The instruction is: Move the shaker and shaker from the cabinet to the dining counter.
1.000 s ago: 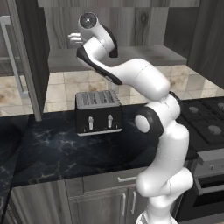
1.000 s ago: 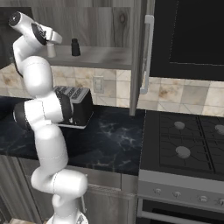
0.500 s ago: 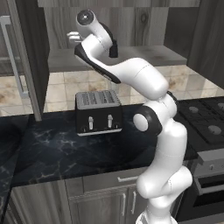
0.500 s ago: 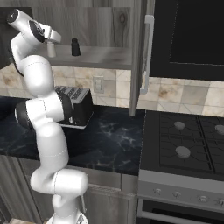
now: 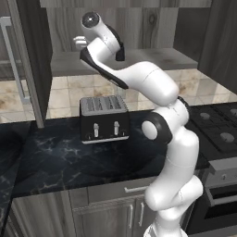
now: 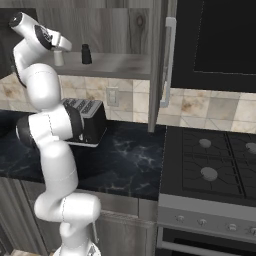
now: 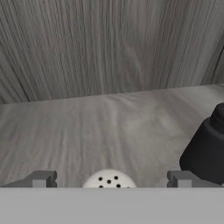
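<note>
The cabinet's grey shelf (image 5: 157, 59) (image 6: 122, 65) carries both shakers, and its doors (image 5: 28, 60) (image 6: 161, 60) stand open. My gripper (image 5: 77, 43) (image 6: 61, 44) (image 7: 109, 179) is open and hangs just over the white shaker (image 6: 58, 58) (image 7: 108, 180), one fingertip on either side of its holed top, with no contact to be seen. The black shaker (image 5: 120, 53) (image 6: 86, 54) (image 7: 206, 151) stands upright a little to the right of it, apart from the fingers (image 7: 183, 178). The dining counter is out of view.
A black toaster (image 5: 104, 118) (image 6: 86, 119) sits on the black marble worktop (image 5: 55, 162) (image 6: 130, 160) below the shelf. A stove (image 6: 215, 160) (image 5: 217, 125) lies to the right. The wood-grain back wall (image 7: 109, 48) of the cabinet is close ahead of the hand.
The hand has eased slightly lower over the white shaker. The jaws stay open and both shakers stand where they were.
</note>
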